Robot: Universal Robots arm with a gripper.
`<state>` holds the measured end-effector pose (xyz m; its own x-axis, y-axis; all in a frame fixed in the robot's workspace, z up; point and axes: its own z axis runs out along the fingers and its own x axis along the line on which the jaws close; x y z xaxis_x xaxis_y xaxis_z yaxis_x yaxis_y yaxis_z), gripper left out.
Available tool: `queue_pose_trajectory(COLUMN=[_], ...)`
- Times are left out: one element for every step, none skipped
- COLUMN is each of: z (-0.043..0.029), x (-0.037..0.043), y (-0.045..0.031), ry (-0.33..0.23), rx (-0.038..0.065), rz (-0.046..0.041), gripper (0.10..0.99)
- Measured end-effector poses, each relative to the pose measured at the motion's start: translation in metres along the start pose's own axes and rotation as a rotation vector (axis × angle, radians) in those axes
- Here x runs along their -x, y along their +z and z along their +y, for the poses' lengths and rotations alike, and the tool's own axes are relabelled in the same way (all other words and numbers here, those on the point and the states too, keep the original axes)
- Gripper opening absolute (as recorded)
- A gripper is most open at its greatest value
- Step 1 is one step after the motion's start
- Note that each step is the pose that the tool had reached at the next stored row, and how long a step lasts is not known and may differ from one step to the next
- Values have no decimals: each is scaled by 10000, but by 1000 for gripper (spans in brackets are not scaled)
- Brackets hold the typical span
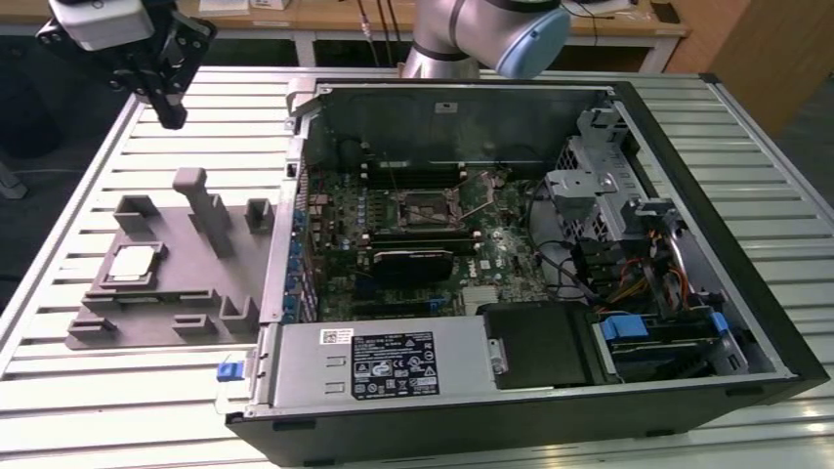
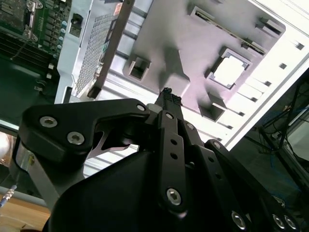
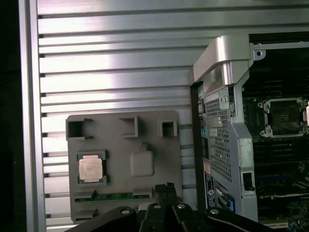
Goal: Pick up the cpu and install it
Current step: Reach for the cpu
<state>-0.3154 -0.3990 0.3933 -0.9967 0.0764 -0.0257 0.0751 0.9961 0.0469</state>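
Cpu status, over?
Gripper shut, empty, high off the grey fixture. Cpu sits in its fixture pocket, untouched. Nothing covering it.

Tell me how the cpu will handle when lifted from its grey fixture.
Probably stiff and light: the cpu is a thin flat square. Its shiny metal top looks smooth, so it may slip. Seated in a recess of the grey fixture, it likely won't slide sideways.
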Motion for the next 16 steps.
queue_pose_trajectory(z=[-2,-3,-4,-5,-6,-8,-9,-10,-11,-13,-14,-15,-17,-18,-19,-21], x=[-17,-32,-48,-64,-80,-95,-112,-129,-147,-163,-181,-199,-218,-236,-254,-272], y=[-1,-1,-2,-2,-3,-3,-3,-4,-4,-5,-5,-6,-6,-6,-7,-7], ry=[0,0,-1,-1,-1,-1,-1,-1,-1,-1,-1,0,0,0,0,0], rx=[0,1,1,2,4,5,6,8,9,10,13,14,17,19,20,21], rz=[0,0,1,1,1,1,1,1,1,1,1,1,1,2,2,3], gripper=[106,106,106,106,106,106,106,106,106,106,106,106,106,106,106,106])
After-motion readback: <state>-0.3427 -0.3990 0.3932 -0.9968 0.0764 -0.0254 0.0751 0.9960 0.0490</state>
